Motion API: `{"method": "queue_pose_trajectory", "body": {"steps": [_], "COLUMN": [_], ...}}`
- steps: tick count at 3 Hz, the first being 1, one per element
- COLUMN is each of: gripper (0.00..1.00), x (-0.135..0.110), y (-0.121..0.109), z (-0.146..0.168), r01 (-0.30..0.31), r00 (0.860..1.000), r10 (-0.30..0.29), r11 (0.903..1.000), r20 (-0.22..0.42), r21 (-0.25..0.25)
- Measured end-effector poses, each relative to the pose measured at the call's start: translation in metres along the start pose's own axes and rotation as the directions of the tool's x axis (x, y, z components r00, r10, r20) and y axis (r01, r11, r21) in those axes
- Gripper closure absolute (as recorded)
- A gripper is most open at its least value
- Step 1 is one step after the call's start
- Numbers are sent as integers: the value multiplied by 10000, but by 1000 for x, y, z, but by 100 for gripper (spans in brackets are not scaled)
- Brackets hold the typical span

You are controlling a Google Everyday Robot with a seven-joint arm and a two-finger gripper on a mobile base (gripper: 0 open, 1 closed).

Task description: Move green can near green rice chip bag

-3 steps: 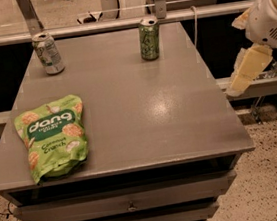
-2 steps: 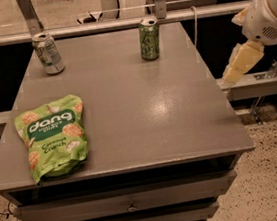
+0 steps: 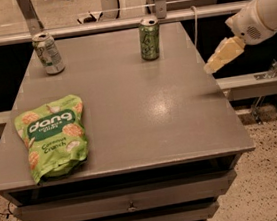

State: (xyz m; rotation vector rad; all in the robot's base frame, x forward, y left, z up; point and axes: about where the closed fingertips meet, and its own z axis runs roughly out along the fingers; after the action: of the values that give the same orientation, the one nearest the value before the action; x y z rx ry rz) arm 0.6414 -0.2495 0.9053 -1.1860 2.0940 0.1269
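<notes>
Gripper off table edge at 2 o'clock, open and empty. Come at green can, 12 o'clock, level from its right. Bag sits at 8.

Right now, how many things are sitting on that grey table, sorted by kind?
Cans: 2, the green can at the back middle and a paler can at the back left.
Snack bags: 1, the green rice chip bag at the front left.
Total: 3 on the table.
The tool hangs beside the table's right edge, touching none of them.
</notes>
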Motion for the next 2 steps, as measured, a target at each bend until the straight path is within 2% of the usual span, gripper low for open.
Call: {"method": "queue_pose_trajectory", "body": {"steps": [1, 2], "gripper": [0, 0], "x": [-23, -47], "y": [-19, -36], "z": [39, 69], "r01": [-650, -950], "r00": [9878, 9587], "r10": [706, 1119], "r11": [9969, 9925], "r20": [1391, 2614], "r21": [-439, -763]}}
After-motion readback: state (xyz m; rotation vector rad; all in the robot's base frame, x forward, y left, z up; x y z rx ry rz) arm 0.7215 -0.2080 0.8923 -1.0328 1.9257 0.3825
